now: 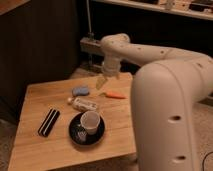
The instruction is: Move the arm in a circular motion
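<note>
Where the arm point(165, 100) fills the right of the view, its thick cream-white segments, dotted with small dark holes, rise from a bulky near link to a rounded joint. From there it bends down over the far edge of the wooden table point(30, 150). The gripper point(102, 82) hangs at its tip, above the tabletop between a blue object point(80, 91) and an orange item point(116, 95); it is open, its fingers apart. A packet point(85, 104) lies nearer, then a white cup point(90, 121) on a dark plate point(75, 136), with a black striped object point(49, 122) to the left. Bare wood spreads left of these; dark panelling stands close behind the table.
</note>
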Motion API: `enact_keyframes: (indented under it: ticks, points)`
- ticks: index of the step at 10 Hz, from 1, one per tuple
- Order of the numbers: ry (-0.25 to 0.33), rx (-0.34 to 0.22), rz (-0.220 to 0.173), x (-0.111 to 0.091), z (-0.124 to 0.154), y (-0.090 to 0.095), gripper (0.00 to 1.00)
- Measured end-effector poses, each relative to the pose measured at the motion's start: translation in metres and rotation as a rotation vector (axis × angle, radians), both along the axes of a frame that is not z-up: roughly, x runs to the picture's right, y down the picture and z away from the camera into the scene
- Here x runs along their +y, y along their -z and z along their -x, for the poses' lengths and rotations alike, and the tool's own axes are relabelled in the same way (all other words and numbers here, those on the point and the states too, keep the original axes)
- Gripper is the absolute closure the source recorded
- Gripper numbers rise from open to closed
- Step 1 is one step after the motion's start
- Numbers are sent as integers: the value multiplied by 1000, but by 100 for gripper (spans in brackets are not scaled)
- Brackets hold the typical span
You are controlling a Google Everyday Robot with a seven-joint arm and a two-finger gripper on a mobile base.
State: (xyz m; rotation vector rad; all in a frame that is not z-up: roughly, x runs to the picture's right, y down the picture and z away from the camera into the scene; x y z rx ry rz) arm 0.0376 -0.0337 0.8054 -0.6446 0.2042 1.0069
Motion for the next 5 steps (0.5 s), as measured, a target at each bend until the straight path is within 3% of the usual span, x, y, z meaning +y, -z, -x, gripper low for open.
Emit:
enact_keyframes:
  ticks: [4,5]
  points:
    - [-91,121,22,36,-83,30,20]
    - [-119,162,28,53,-109,47,20]
